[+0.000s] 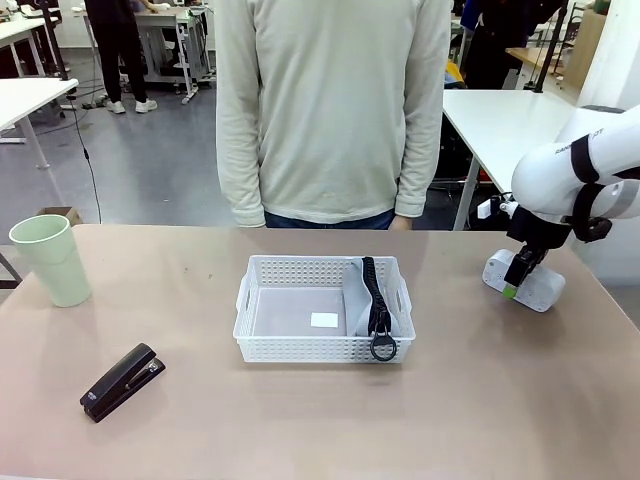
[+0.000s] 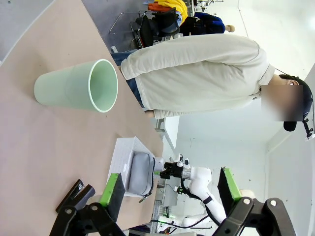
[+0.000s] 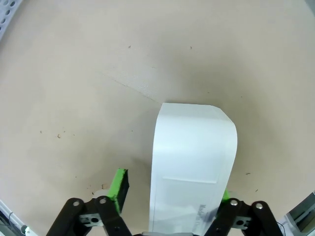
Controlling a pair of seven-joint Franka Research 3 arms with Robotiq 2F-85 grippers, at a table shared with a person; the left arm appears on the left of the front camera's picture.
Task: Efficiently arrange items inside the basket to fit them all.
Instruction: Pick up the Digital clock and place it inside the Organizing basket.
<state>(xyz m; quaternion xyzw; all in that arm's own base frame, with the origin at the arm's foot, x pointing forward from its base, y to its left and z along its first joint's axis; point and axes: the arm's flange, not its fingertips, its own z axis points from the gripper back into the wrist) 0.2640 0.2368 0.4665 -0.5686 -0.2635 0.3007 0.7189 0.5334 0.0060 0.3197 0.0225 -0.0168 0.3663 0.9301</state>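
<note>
Right wrist view puts the small white box [image 3: 194, 147] straight ahead between my fingers, its long axis running away from me, so the pads would close across its narrow width. My right gripper [image 3: 172, 189] straddles it with jaws apart: one green pad stands clear of the box's side, the other sits at its edge. I judge it not yet clamped.

From the front, this box lies on the table [image 1: 480, 400] near my right edge. The basket [image 1: 250, 300] is well apart from it, toward the middle on my left. The grey pouch [image 1: 357, 300] stands on edge along the basket's right wall, which leaves the left floor bare; that is where I would carry the box.

The pale green cup [image 1: 50, 260] and the black stapler [image 1: 122, 382] lie far left, nearer my left gripper [image 2: 170, 189], which hangs open above the table.

The tabletop is beige, matte and lightly specked. A person [image 1: 335, 110] stands at the far side, with white tables and grey floor behind.
</note>
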